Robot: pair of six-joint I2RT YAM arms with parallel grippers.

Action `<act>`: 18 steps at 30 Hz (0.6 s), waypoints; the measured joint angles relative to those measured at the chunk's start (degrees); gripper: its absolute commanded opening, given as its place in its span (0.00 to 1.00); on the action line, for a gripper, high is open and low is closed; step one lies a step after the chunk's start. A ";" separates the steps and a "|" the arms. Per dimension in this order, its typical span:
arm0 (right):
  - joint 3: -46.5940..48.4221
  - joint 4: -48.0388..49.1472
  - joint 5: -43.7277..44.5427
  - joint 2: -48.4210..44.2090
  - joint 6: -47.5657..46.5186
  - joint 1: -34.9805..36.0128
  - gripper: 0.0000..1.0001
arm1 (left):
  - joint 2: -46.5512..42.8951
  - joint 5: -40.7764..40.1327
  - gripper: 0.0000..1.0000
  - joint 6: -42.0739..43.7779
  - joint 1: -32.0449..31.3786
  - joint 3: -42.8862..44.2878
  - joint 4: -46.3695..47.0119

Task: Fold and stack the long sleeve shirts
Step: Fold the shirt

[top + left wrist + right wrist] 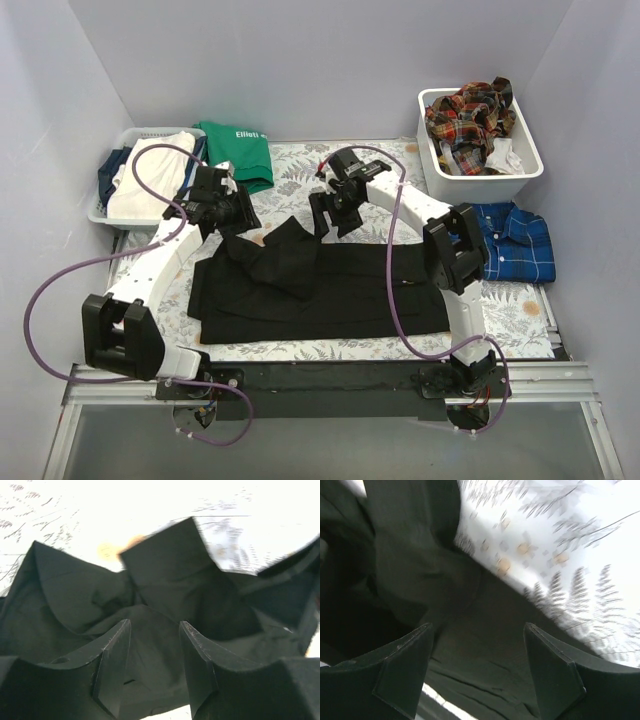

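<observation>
Found left pincer (155, 630) and right pincer (477, 630) parted, empty; noted large plain black cloth shirt (330, 290) at 6 o'clock, just below.

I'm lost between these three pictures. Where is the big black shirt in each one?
Top view: black shirt spread across the middle.
Left wrist: it fills the lower two thirds.
Right wrist: left side and bottom.
Shared landmark: the leaf-print table cover beneath it.
</observation>
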 measured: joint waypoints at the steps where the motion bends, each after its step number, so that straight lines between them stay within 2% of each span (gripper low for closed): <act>1: -0.02 -0.72 -0.26 0.26 -0.24 0.37 0.80 | 1.16 -0.66 0.42 -0.07 0.04 0.22 -0.33; 6: -2.19 -2.25 -1.42 0.13 -2.05 3.39 0.80 | 5.16 -2.89 0.41 -0.22 0.17 0.57 -1.38; 9: -3.23 -3.08 -1.68 0.13 -2.67 5.01 0.72 | 6.36 -3.10 0.40 -0.24 0.26 0.57 -1.86; 12: -3.23 -3.28 -2.36 0.13 -2.97 5.75 0.50 | 6.93 -3.06 0.37 -0.37 0.52 0.57 -1.88; 13: -3.23 -3.30 -2.54 0.13 -2.95 5.75 0.33 | 7.19 -3.06 0.35 -0.42 0.55 0.57 -1.86; 15: -3.23 -3.48 -2.58 0.13 -2.60 5.75 0.15 | 7.89 -3.04 0.33 -0.48 0.57 0.57 -2.01; 16: -3.23 -3.48 -2.54 0.13 -2.86 5.77 0.02 | 8.15 -3.04 0.31 -0.46 0.57 0.57 -2.12; 18: -3.61 -3.48 -2.47 -0.07 -2.51 5.84 0.01 | 8.70 -3.02 0.27 -0.42 0.59 0.46 -2.29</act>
